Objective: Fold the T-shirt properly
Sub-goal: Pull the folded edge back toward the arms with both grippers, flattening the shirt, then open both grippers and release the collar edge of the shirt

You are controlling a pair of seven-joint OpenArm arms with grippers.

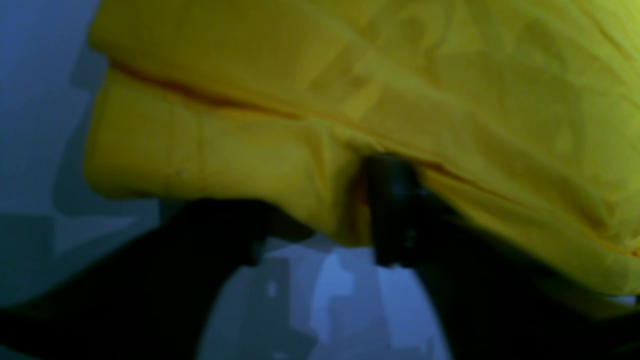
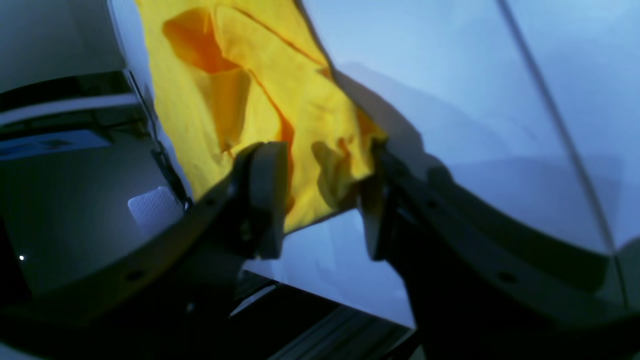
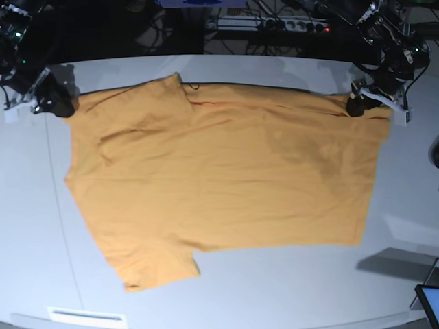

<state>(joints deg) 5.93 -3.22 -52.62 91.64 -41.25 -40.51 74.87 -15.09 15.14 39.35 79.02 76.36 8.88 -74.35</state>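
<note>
Pale grey-white rounded table fills the base view, with dark cabling and a power strip along the top edge behind it. Large plain orange-yellow short-sleeved T-shirt of thin soft fabric lies across the middle of the table with its far side folded in over the body, lightly wrinkled, one sleeve reaching toward the lower left of the frame and another at the upper left.

Right gripper sits at the upper left of the base view, at the shirt's corner there. Right wrist view: its two dark fingers stand apart with a clear gap, a bunched fold of yellow cloth lying between them; cloth appears to brush the inner faces but is not pinched.

Left gripper sits at the upper right of the base view, at the shirt's far top corner. Left wrist view is blurred: one dark finger pokes into a fold of the fabric, the other is a dark mass at lower left, well apart from it. Jaws read as spread, no clamp on the cloth visible.
</note>
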